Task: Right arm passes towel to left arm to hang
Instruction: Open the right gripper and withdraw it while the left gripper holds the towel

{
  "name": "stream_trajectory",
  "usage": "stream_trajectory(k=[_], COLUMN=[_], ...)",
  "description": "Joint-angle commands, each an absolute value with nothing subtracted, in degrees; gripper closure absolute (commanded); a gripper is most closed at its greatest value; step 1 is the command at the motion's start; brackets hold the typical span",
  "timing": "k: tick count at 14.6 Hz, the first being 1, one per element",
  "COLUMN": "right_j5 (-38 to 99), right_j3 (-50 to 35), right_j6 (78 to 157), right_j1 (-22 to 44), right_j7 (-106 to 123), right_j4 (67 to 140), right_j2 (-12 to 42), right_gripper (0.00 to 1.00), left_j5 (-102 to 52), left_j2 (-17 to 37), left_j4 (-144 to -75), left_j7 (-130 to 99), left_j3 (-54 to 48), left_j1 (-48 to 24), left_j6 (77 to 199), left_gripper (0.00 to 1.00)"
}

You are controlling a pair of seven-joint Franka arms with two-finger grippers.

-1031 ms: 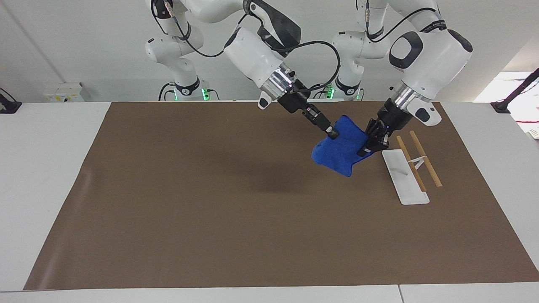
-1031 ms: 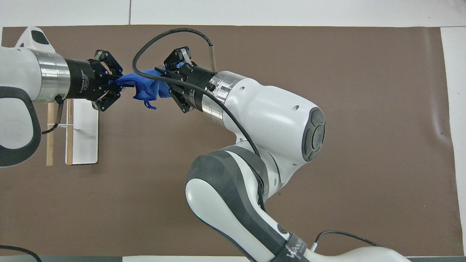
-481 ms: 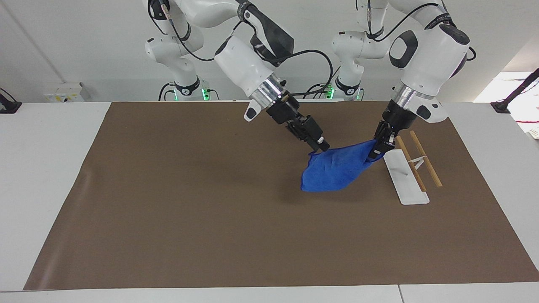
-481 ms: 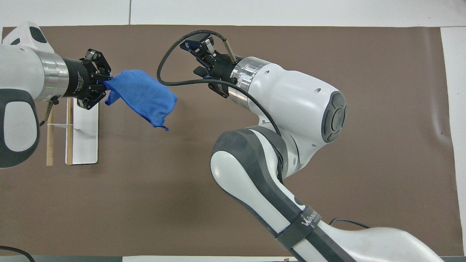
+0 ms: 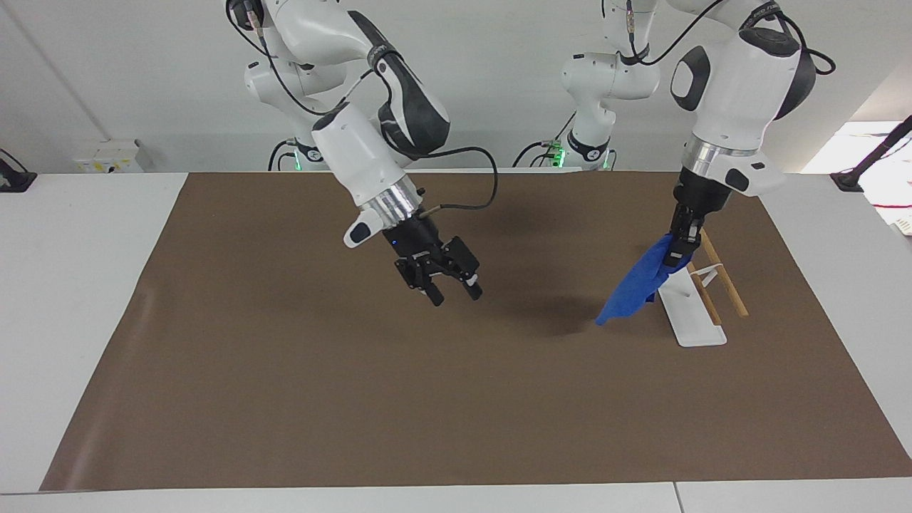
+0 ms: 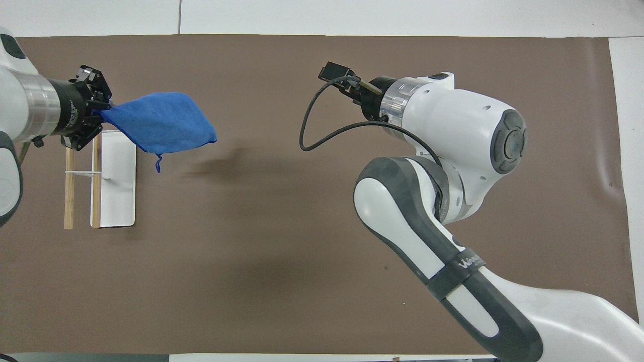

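Now 1 towel (image 5: 634, 283) hangs pinched in left claw (image 5: 677, 251) over 1 white tray (image 5: 695, 324) w/ 2 sticks (image 5: 721, 269); right claw (image 5: 456, 291) gapes, nothing in it.

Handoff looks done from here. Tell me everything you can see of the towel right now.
The towel is a small bright blue cloth that looks fuzzy, with a thin loop dangling from its lowest corner. It hangs in the air by one corner from the shut left gripper, draping down slantwise in soft folds, over the white base of the rack and the brown mat beside it. Only that gripper touches it; the right gripper is open, empty and well apart.
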State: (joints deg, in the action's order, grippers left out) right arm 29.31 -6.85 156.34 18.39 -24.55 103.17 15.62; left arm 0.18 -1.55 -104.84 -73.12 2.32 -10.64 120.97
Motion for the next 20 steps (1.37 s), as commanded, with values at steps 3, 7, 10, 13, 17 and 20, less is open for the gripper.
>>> stream_trajectory(k=[3,7,10,13,17,20], right_j5=[16.28,2.76,-0.35,-0.44,-2.36,-2.29], right_j3=[-7.3,-7.03,-5.98,-2.03,-1.49,-1.58], right_j6=[142.24,128.88,121.75,114.11,104.44,91.8], right_j1=[9.42,5.9,2.73,1.85,-2.1,-3.34], right_j7=[-20.04,-19.95,-18.91,-11.19,-7.3,-7.47], right_j4=[106.08,103.18,103.1,103.18,102.83,93.11], right_j2=[11.43,10.56,7.49,3.09,-2.54,-1.24], right_gripper=[0.0,0.0,0.0,0.0,0.0,0.0], left_j5=[2.46,2.46,2.37,2.46,2.46,2.37], left_j2=[-4.92,-6.33,-7.03,-8.44,-8.44,-6.78], left_j4=[-109.68,-113.37,-115.57,-118.64,-121.11,-123.04], left_j7=[-72.42,-72.33,-72.33,-71.98,-69.97,-66.11], left_j3=[2.11,2.11,2.11,2.2,2.2,2.2], left_j1=[-3.62,2.44,5.27,6.76,8.6,11.15], left_j6=[121.55,125.32,126.3,127.09,130.42,134.72], left_gripper=[1.0,1.0,1.0,1.0,1.0,1.0])
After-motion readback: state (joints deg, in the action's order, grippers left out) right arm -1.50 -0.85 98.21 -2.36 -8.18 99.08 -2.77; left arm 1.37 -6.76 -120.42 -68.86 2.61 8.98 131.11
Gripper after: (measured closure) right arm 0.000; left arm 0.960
